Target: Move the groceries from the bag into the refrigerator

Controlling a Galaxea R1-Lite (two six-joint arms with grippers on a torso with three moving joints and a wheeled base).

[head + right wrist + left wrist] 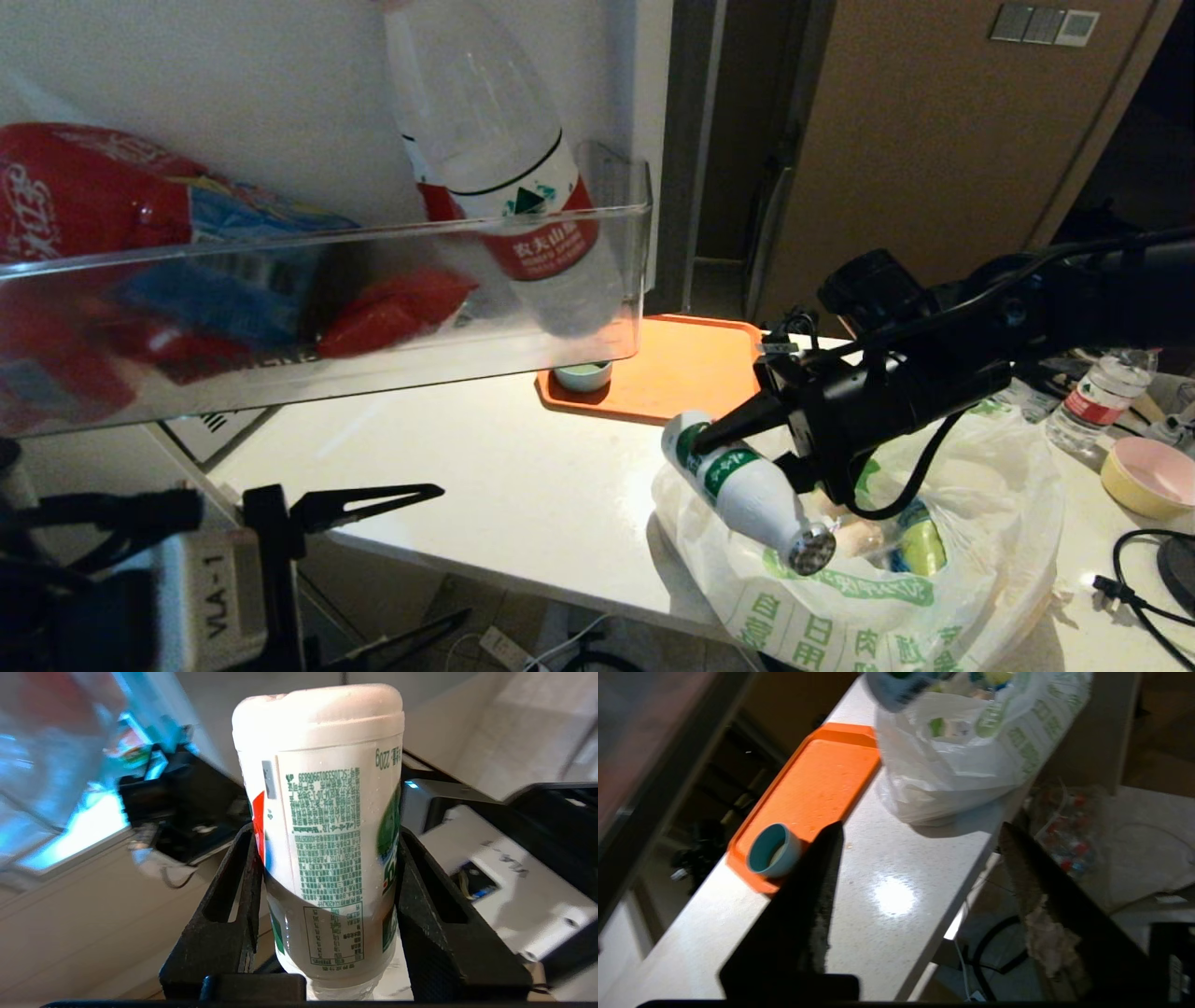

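While the right gripper (327, 914) clamps the white bottle (742, 487) above the bag (868, 569):
Grip: jaws closed on the labelled middle, cap end sticking out toward the robot.
Left gripper (920, 905): jaws apart, empty, low beside the counter (495, 476).
Risk: the door shelf (317, 308) hangs close; swinging the bottle could clip its clear rim.
Room: bare counter between bag and orange tray (681, 369).

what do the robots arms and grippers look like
Both arms are matte black. The right gripper has flat black fingers with long slots; a black cable loops below its wrist. The left gripper has tapered black fingers, and a white block marked VLA-1 sits on the arm.
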